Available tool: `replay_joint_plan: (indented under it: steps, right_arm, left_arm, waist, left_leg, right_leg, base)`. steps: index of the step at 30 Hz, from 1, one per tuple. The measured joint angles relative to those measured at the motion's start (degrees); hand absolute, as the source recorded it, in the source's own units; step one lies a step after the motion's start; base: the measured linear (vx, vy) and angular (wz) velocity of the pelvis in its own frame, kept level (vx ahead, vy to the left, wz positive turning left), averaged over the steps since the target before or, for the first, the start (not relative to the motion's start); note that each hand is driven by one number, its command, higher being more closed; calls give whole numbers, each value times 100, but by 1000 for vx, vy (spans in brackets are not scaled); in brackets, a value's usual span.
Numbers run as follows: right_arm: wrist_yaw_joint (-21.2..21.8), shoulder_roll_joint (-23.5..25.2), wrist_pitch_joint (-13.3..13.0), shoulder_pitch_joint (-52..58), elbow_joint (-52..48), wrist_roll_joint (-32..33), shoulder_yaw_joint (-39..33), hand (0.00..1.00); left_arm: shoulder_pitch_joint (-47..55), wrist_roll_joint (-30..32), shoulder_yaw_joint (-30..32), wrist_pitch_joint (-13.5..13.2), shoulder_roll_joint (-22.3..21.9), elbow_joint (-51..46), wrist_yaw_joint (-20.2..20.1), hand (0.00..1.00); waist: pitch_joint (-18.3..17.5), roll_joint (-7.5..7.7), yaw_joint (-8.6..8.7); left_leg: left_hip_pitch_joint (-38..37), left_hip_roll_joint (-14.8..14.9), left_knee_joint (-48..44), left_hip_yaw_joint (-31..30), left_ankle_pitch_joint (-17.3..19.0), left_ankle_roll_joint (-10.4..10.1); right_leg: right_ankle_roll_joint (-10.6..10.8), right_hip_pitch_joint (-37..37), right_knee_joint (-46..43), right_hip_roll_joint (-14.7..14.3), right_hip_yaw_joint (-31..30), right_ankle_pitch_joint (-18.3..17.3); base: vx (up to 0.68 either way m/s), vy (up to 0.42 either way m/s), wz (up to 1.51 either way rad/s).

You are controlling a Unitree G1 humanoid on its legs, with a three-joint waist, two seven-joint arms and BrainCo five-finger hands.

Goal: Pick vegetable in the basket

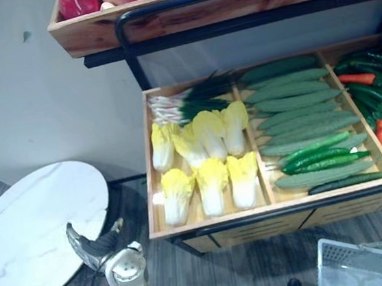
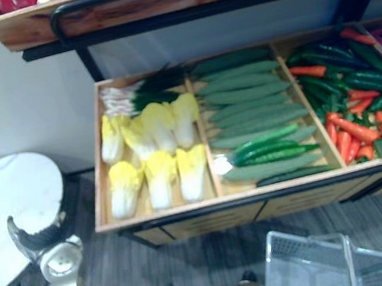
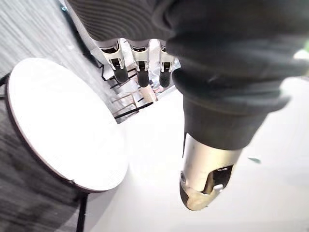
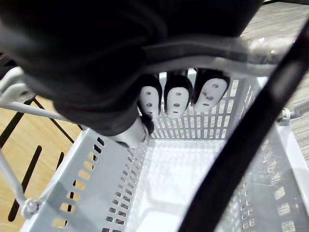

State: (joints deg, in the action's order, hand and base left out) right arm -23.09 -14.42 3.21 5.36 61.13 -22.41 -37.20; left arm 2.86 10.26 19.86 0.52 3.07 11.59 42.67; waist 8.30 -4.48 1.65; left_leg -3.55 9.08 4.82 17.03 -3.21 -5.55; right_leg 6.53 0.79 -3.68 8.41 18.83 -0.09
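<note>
Your left hand [image 1: 94,248] has its fingers straight and its thumb apart, and it holds nothing. It is beside the round white worktop [image 1: 28,230], to the left of the wooden tray [image 1: 214,224] and lower than its front rim. Your right hand [image 4: 176,99] has its fingers curled round the handle [image 4: 231,53] of the grey basket [image 2: 309,267]. The basket is in front of the tray and is empty. The vegetables all lie in the tray: cabbages [image 1: 213,182] in its left compartment, cucumbers [image 1: 298,113] in its middle one.

I judge that the step now is the reach. The cabbages in the tray's front row are nearest, so lift the left hand above the front rim first, then come down on one cabbage from above. Take it across its thick middle, because the leafy end probably slips. Keep the basket level and close to the tray.
</note>
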Motion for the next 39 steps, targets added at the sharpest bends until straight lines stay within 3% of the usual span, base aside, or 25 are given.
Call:
replay_joint_plan:
  steps: [4,8,9,10,14,15,16,18,19,39]
  right_arm:
    - [5,-5,-26,-3,-1,-11,188,100]
    - [4,-5,-27,1,-6,-11,286,100]
    - [4,-4,-26,2,-6,-11,290,100]
    - [4,-4,-24,9,-6,-12,304,100]
    - [3,-4,-25,-15,-16,-11,396,100]
    - [4,-4,-27,-19,-17,-9,398,100]
    - [3,-2,-25,-15,-16,-9,397,100]
    - [3,-2,-23,-17,-15,-9,398,100]
    - [3,-2,-21,-19,-14,-9,400,100]
    - [-142,22,-24,-73,-16,-7,560,100]
  left_arm:
    - [-28,7,-285,-1,24,-110,0,0]
    - [-32,95,-625,0,25,-198,-35,0]
    - [-33,162,-677,-1,27,-198,-42,0]
    - [-33,223,-785,-1,26,-198,-52,0]
    - [-37,230,-1082,0,41,-177,-259,0]
    - [-66,232,-1218,0,41,-161,-321,0]
    - [-87,234,-1298,2,44,-147,-355,0]
    - [-145,325,-1397,2,49,-53,-437,0]
    - [-168,386,-1419,5,52,0,-453,0]
    - [-318,595,-1890,267,168,782,-553,0]
  waist:
    - [-47,-36,-1]
    - [-12,34,22]
    - [-39,-7,29]
    - [-3,54,69]
    - [-40,0,127]
    - [4,68,148]
    - [-34,9,148]
    - [8,77,155]
    - [-26,25,154]
    - [45,117,162]
  left_leg:
    - [-5,34,-2,73,10,-15]
    - [-35,54,-3,150,40,-40]
    - [-40,56,-3,160,45,-45]
    - [-43,62,-2,175,58,-48]
    - [-35,65,0,290,91,-47]
    - [-14,57,2,292,95,-45]
    - [-16,55,1,292,95,-45]
    - [-22,54,3,292,99,-46]
    - [-22,54,4,292,99,-46]
    - [-55,45,6,455,169,-86]
  right_leg:
    - [-34,8,78,-52,-56,28]
    - [-39,23,104,-82,-129,33]
    - [-39,24,110,-88,-140,33]
    - [-39,24,127,-97,-153,34]
    - [-36,94,150,-118,-258,40]
    - [-35,115,154,-114,-264,41]
    - [-35,116,160,-115,-274,41]
    - [-35,120,160,-118,-284,42]
    - [-35,123,160,-119,-289,42]
    - [-27,215,190,-129,-485,84]
  base:
    - [15,-5,-9]
    - [31,-1,-10]
    - [35,-2,-9]
    - [38,-1,-6]
    - [62,1,-14]
    - [63,1,-6]
    - [64,1,-3]
    - [50,-1,-3]
    - [53,-3,-5]
    - [9,-2,-5]
